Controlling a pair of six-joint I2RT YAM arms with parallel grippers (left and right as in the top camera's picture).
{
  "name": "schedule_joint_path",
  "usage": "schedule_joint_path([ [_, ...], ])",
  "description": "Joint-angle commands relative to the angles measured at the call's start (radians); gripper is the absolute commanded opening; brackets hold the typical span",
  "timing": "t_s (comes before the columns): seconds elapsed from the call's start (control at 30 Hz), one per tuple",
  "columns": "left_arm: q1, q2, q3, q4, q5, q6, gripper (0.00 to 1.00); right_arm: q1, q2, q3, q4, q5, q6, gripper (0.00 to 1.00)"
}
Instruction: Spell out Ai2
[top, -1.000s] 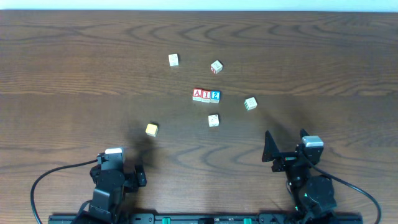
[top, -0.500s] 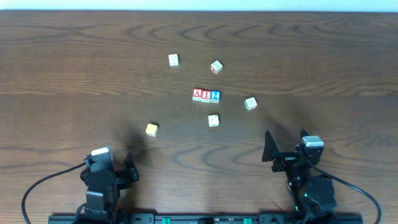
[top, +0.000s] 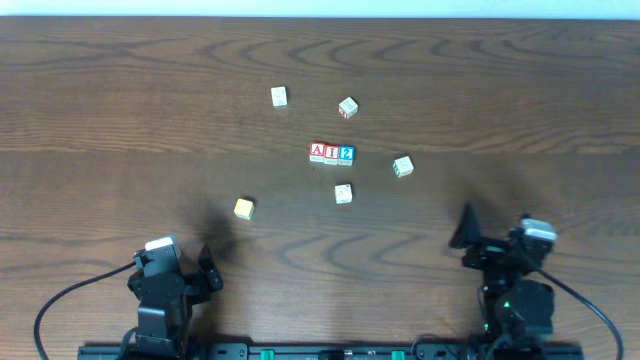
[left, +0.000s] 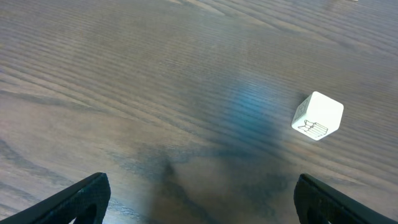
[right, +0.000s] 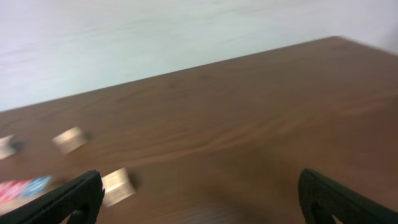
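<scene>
Three letter blocks stand side by side mid-table and read A, I, 2. They show blurred at the left edge of the right wrist view. My left gripper is open and empty near the front left edge; its wrist view shows a pale block ahead of the open fingers. My right gripper is open and empty at the front right, its fingers wide apart over bare wood.
Loose blocks lie around the row: a white one, one with red marks, a green-marked one, a white one and a yellow one. Black cables trail from both wrists to the front edge.
The left arm moved left, then stopped. The right arm has just swung right and back; its wrist view is blurred by motion. The blocks have not moved.
</scene>
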Motion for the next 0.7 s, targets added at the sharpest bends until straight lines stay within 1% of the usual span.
schedule_joint_path([
  [0.0, 0.006, -0.008, -0.023, -0.012, -0.015, 0.001, 0.95, -0.068, -0.006, -0.003, -0.004, 0.004, 0.011, 0.99],
  [0.23, 0.059, -0.008, -0.023, -0.013, -0.015, 0.0, 0.95, -0.071, -0.006, -0.003, -0.004, 0.003, 0.011, 0.99],
  [0.67, 0.062, -0.008, -0.023, -0.013, -0.015, 0.001, 0.95, -0.071, -0.006, -0.003, -0.004, 0.003, 0.011, 0.99],
])
